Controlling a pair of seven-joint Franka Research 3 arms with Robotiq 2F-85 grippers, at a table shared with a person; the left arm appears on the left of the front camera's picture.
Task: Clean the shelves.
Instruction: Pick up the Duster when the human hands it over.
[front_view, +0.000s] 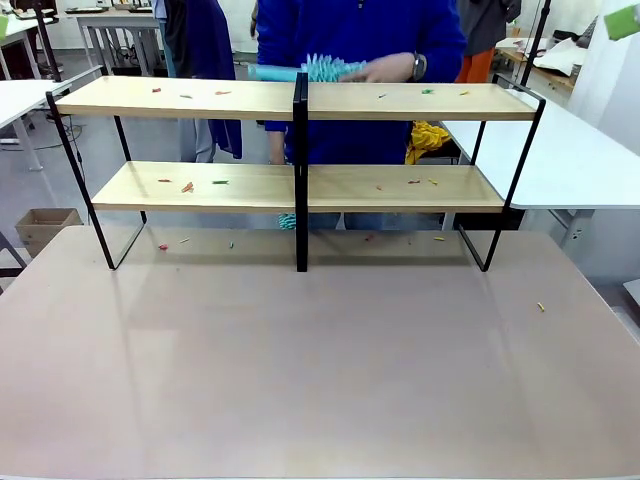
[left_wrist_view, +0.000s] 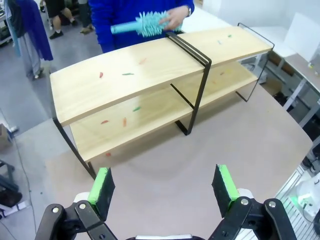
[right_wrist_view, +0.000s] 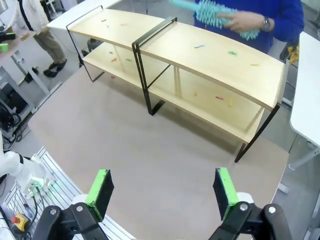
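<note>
Shelves are standing across the far part of the counter, a wide two-tier rack of light wooden boards on a thin black frame, with a black upright rising at the middle. Small coloured scraps, red, green and yellowish, are lying scattered over both boards, and a few more are lying on the counter under the rack. A person in a blue top is standing behind the rack at the far side. The person's hand is gripping a teal bristly brush over the upper board, close to the central upright. The brush seems to be hovering at the board's rear edge, though whether its bristles are touching the wood cannot be told. The left arm's jaws are standing wide open with nothing between them, their left pads hanging above bare counter on the robot's side, well apart from the rack. The right arm's jaws are gaping just as wide and are holding nothing, their right pads also hanging above bare counter short of the rack. A white table is standing to the right of the counter, and a cardboard box is sitting on the floor at the left.
</note>
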